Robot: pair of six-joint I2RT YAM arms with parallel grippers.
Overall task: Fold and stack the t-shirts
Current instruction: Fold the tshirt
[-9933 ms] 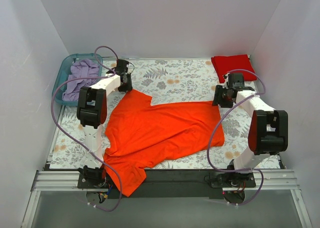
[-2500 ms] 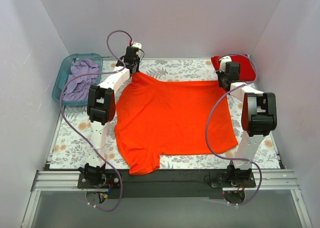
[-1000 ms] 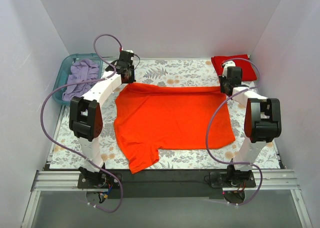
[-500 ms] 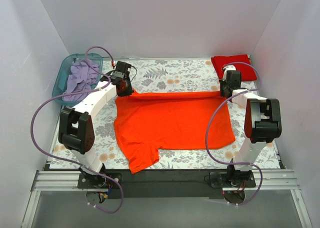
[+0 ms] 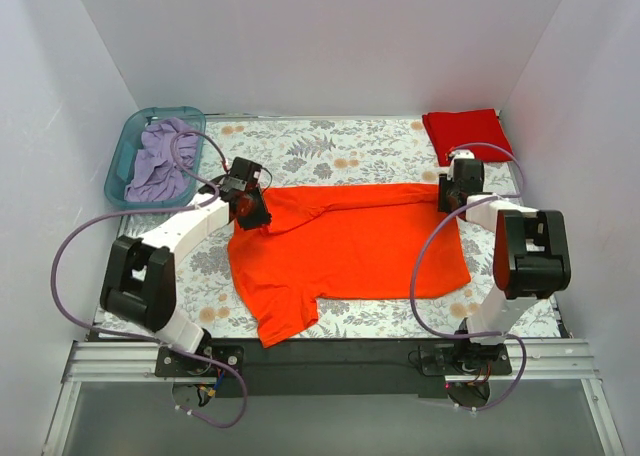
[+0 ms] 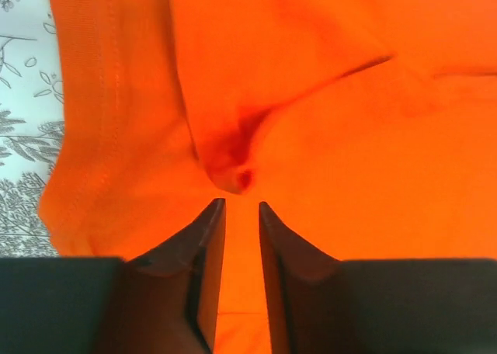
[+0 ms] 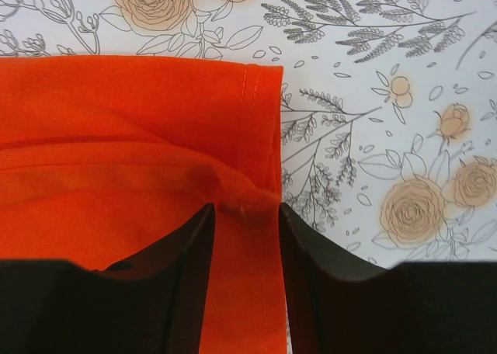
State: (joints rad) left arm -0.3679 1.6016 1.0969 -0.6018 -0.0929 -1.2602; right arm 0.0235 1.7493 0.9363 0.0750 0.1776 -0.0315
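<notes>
The bright orange t-shirt lies spread on the flowered table, its far edge folded over toward the near side. My left gripper sits at the fold's left end. In the left wrist view its jaws stand a little apart over orange cloth, with a pinched pucker just past the tips. My right gripper is at the fold's right end. Its jaws stand open astride the hem of the orange cloth. The red t-shirt lies folded at the back right corner.
A teal bin holding lavender cloth stands at the back left. White walls close in the table on three sides. One sleeve of the orange shirt reaches toward the near edge by the black rail.
Both grippers came toward the near side with the shirt's far edge, laying it over the body. Their jaws, shut on the cloth before, now stand apart.
</notes>
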